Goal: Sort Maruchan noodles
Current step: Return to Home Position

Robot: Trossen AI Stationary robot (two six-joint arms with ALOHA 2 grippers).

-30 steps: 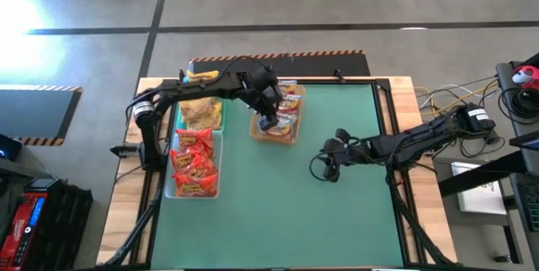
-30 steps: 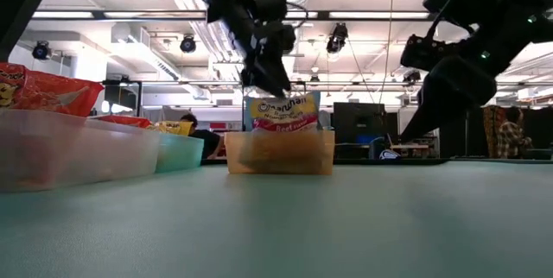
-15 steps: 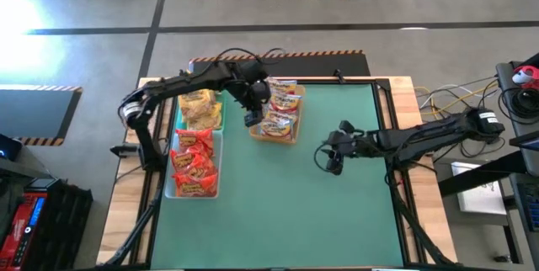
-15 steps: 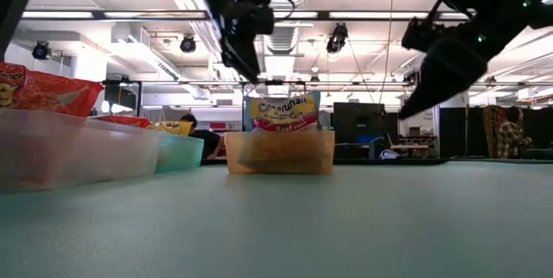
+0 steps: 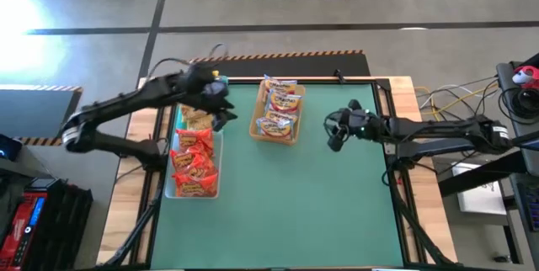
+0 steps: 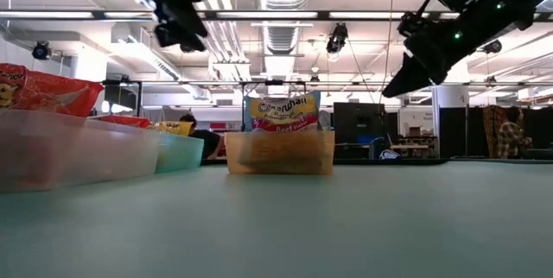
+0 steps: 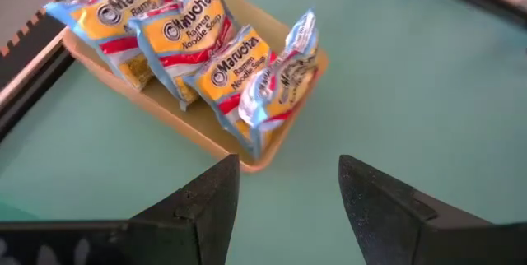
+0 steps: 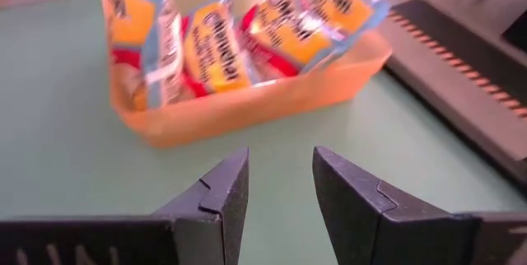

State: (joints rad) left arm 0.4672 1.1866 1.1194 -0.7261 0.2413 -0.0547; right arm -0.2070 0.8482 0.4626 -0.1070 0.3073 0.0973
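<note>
Both my grippers empty, packs binned.
My left gripper (image 5: 221,107) and right gripper (image 5: 335,130) are only partly open. The noodles (image 5: 279,107) sit in the orange tray (image 8: 247,107) between them, tray lengthwise front-to-back, neither arm clearly nearer.

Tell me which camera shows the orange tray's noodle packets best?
Left wrist view: all four noodle packets show their labels. Right wrist sees the opposite side, high looks straight down, low sees one above the tray wall.
</note>
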